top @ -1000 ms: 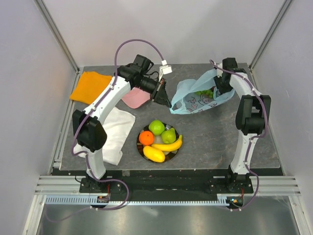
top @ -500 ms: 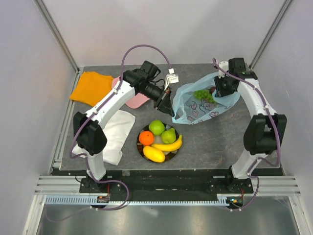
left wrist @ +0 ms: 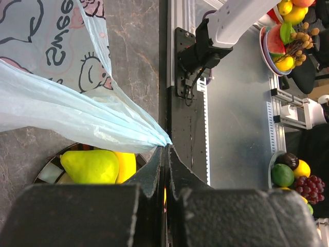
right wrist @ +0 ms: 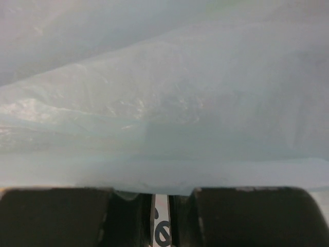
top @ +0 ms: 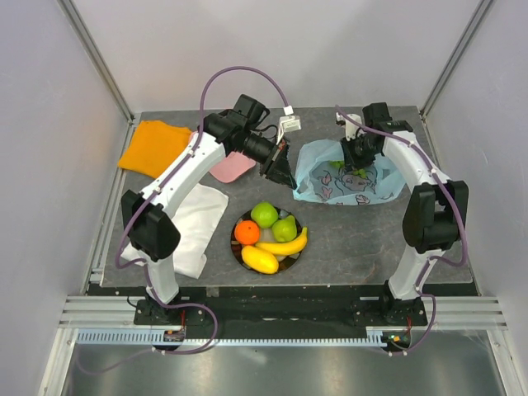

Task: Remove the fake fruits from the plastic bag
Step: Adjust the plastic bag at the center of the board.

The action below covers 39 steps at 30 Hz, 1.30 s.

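Almost there: five fruits [top: 264, 216] sit on the plate [top: 239, 254], but something green, probably grapes [top: 337, 164], is in the bag [top: 346, 188] back-right on the tabletop [top: 346, 239]. The left claw [left wrist: 165, 146] pinches the bag's edge; right claw [top: 356, 162], can't tell.

The dark stone-patterned table [top: 346, 239] spreads under the left gripper [top: 287, 180]. A pink cloth [top: 231, 167] lies just to that gripper's left, partly hidden. Further out on the same side, well apart from it, an orange cloth [top: 157, 146] sits by the table's far left corner. A white folded cloth [top: 194, 223] lies to the gripper's left and nearer the bases, one corner near the table's edge. A dark round plate [top: 239, 254] sits near the gripper on its near side (the wrist view shows the plate's rim [left wrist: 49, 172] just below the fingertips). Past the aluminium rail [top: 272, 309], that view catches a dish [left wrist: 263, 43] off the table.
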Each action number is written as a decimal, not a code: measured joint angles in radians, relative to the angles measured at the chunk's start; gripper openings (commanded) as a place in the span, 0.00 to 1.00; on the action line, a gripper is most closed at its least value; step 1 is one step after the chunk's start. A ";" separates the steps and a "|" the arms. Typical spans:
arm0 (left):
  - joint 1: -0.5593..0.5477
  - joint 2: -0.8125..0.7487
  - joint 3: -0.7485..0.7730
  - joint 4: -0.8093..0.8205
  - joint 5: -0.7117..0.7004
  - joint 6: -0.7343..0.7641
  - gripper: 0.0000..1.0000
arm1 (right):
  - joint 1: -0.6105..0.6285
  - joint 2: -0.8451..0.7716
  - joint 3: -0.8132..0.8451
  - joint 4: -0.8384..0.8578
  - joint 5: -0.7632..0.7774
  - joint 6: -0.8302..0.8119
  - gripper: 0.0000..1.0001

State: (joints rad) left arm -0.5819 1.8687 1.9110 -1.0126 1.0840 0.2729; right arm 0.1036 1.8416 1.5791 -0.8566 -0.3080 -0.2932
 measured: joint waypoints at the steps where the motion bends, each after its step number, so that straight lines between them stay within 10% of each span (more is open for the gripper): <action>1: 0.000 0.000 0.000 0.000 0.000 0.000 0.02 | 0.000 -0.001 0.000 0.003 0.006 0.000 0.20; 31: -0.005 -0.001 -0.054 0.018 -0.002 0.001 0.02 | -0.056 0.325 0.229 0.195 0.465 0.189 0.63; 34: -0.010 0.000 -0.054 0.021 -0.004 0.001 0.02 | -0.067 0.352 0.234 0.195 0.481 0.184 0.48; 37: -0.014 0.000 -0.054 0.019 -0.003 0.001 0.02 | -0.071 0.351 0.234 0.193 0.492 0.167 0.02; 39: -0.017 0.000 -0.054 0.017 -0.004 0.001 0.02 | -0.079 0.348 0.233 0.199 0.496 0.165 0.00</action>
State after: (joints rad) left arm -0.5991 1.8683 1.8572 -0.9955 1.0801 0.2737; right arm 0.0250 2.1895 1.8126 -0.6579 0.1879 -0.1280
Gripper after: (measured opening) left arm 0.022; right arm 0.072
